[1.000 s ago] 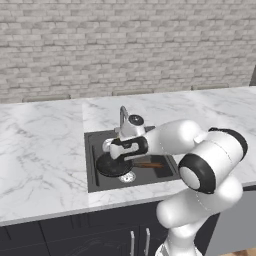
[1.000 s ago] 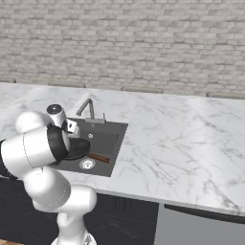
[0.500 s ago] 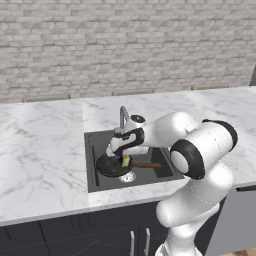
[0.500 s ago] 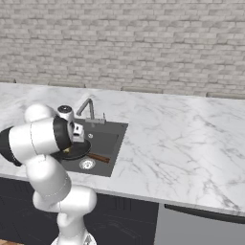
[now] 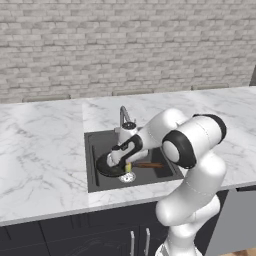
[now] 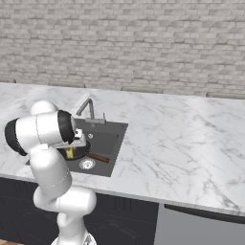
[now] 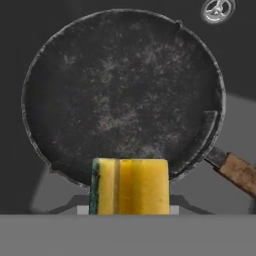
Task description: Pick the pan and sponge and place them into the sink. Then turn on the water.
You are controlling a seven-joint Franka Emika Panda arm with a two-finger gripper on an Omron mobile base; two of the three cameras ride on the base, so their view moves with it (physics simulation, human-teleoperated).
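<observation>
Gripper (image 7: 130,212) clamped on the sponge (image 7: 130,186), held over the frying pan (image 7: 122,95), which lies in the sink (image 5: 95,142) beside the drain (image 7: 218,10). Judgement: release low, over bare sink floor or pan, then lift straight up clear of the pan rim before going for the faucet (image 5: 123,116) at the back edge.

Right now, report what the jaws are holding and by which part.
The gripper holds the sponge by its two broad side faces, one end sticking out beyond the jaws, above the pan lying in the sink.
</observation>
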